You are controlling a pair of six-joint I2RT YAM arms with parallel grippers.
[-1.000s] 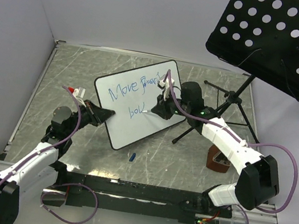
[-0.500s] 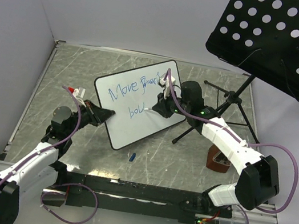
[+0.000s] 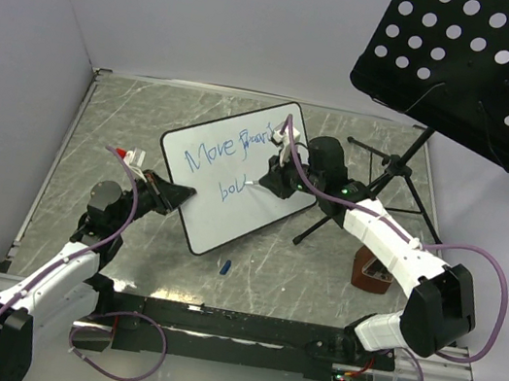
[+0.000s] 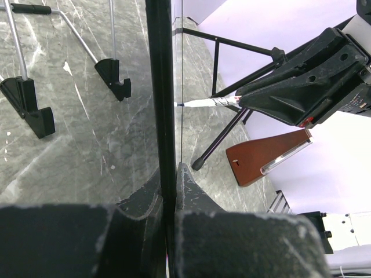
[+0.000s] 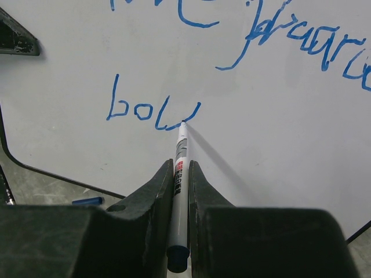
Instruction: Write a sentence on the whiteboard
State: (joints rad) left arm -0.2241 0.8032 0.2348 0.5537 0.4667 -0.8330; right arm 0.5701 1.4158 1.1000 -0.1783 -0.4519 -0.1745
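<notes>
The whiteboard point(image 3: 228, 171) stands tilted on the table, white with a thin black rim. My left gripper point(image 3: 178, 196) is shut on its lower left rim; in the left wrist view the rim point(image 4: 161, 104) runs edge-on between my fingers. My right gripper point(image 3: 272, 185) is shut on a white marker point(image 5: 180, 168), whose tip touches the board at the end of the blue word "bol" point(image 5: 152, 110). The sentence point(image 3: 234, 150) reads "Move forward" on the top line and "bol" below it point(image 3: 231, 189).
A black perforated music-stand panel point(image 3: 474, 66) hangs at the top right on a tripod point(image 3: 373, 187) behind my right arm. A brown wooden metronome point(image 3: 373, 271) sits right of the board. A blue marker cap point(image 3: 224, 266) lies on the grey table point(image 3: 129, 119) below the board.
The marker tip has crept slightly up and right on the second line, lengthening the last stroke. The left gripper and the board have not moved.
</notes>
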